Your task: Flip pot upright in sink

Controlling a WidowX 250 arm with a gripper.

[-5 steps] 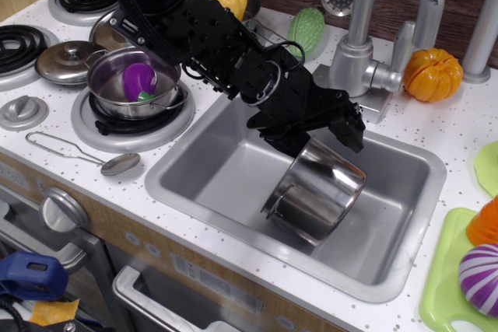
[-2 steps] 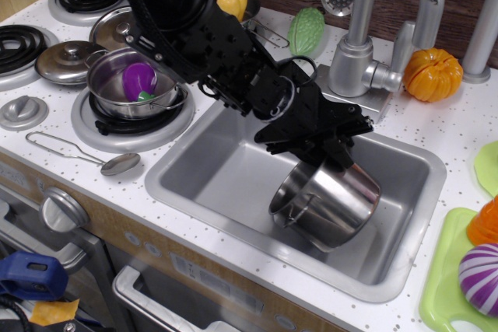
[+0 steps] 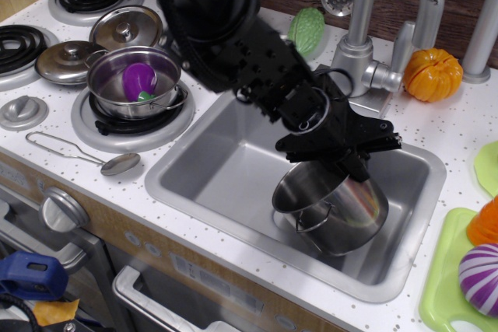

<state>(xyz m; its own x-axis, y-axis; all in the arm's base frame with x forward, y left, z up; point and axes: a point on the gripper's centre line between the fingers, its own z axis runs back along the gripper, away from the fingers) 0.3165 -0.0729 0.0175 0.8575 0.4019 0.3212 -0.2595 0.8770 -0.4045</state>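
The shiny steel pot [image 3: 334, 211] is still clearly tilted in the right half of the grey sink [image 3: 210, 172], its open mouth facing up and slightly toward the left, a wire loop handle at its front. My black gripper [image 3: 348, 162] reaches down from the upper left and is shut on the pot's far rim. The fingertips are partly hidden by the arm and the pot's edge.
A shallower pot with a purple eggplant [image 3: 138, 83] sits on the stove burner at left, two lids behind it. A ladle [image 3: 93, 159] lies on the counter front left. The faucet [image 3: 373, 44], an orange pumpkin [image 3: 432, 74] and a green vegetable [image 3: 306, 30] stand behind the sink.
The pot has swung from lying tilted with its mouth toward the lower left to less tilted, still leaning. My arm moved right and turned with it.
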